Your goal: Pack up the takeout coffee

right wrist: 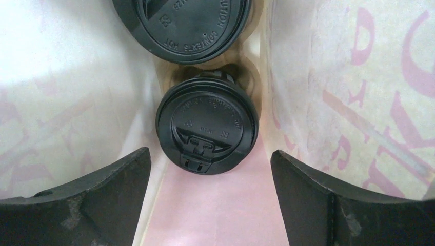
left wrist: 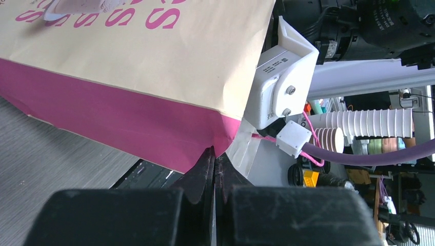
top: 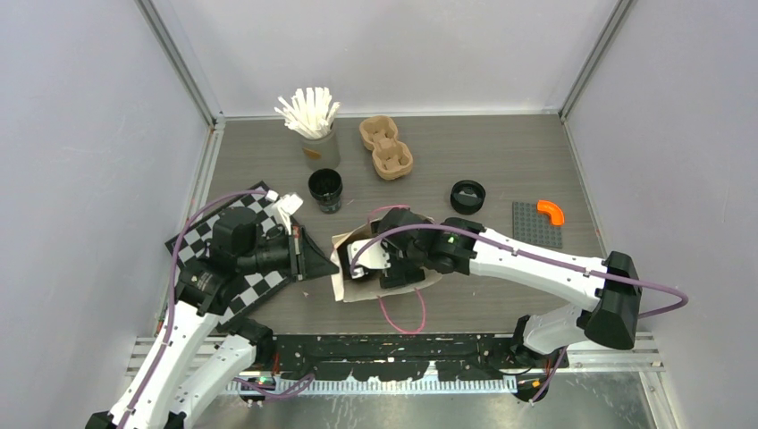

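My right gripper [right wrist: 209,159] fills the bottom of its own view. Its two dark fingers [right wrist: 92,200] are spread wide with nothing between them, well inside a paper bag [right wrist: 61,92]. Just beyond them sits the near lid [right wrist: 206,130], round and black, and the far lid [right wrist: 182,25] is right behind it. Raised lettering on the far one reads "CONTENTS HOT" along the rim; the near one's is too small for me to read. A brown pulp carrier [right wrist: 250,72] shows between them, and whatever is under the lids is hidden. Pink letters show reversed through the bag's walls.

From my left wrist the bag's outside is tan with a pink band, and the pink lettering is cut off except for a row of S's. My left gripper [left wrist: 214,159] has its jaws pressed together, tips against the pink edge. I cannot tell whether any paper is caught.

From above, the bag stands upright mid-table [top: 501,161]. My right arm stretches low into its mouth, and my left arm points at it across a chequered board [top: 204,241]. Further back stand an open black cup [top: 325,189] with pale, unreadable lettering, a loose black lid [top: 467,196], a second carrier [top: 386,146] and a grey cup [top: 320,150] of white sticks [top: 307,109].
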Motion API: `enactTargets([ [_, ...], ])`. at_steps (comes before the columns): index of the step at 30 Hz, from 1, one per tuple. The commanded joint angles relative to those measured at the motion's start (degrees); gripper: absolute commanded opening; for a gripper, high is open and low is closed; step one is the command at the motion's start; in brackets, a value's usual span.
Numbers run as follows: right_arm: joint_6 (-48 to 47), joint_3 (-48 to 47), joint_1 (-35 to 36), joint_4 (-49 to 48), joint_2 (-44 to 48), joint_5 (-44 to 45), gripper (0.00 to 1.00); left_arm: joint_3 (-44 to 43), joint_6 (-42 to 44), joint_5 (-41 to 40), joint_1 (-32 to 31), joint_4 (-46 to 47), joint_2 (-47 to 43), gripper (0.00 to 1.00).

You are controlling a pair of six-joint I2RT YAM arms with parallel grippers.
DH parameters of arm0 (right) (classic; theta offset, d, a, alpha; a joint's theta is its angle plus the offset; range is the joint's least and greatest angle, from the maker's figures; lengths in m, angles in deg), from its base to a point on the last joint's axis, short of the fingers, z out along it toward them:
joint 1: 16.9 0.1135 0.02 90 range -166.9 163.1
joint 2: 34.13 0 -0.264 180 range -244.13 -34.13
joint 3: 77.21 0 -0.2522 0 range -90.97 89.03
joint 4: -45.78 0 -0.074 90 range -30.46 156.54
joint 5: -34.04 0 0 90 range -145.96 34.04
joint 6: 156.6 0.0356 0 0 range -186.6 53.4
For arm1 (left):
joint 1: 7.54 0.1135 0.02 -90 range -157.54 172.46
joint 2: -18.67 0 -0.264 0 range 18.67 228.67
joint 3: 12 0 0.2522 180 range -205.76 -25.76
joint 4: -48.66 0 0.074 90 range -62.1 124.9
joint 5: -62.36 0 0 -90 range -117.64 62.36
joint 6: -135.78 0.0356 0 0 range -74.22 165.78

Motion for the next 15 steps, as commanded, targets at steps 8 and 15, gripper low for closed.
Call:
enactTargets([
  [8, 6.4, -5.5, -0.1, 6.4, 3.0, -2.6, 0.72, -2.0, -6.5, -3.3, 0.0, 0.6, 0.5, 0.0],
  [15, 11.4, -10.5, -0.1, 11.0, 3.0, -4.6, 0.69, -2.2, -11.9, -4.7, 0.0, 1.5, 1.9, 0.0],
])
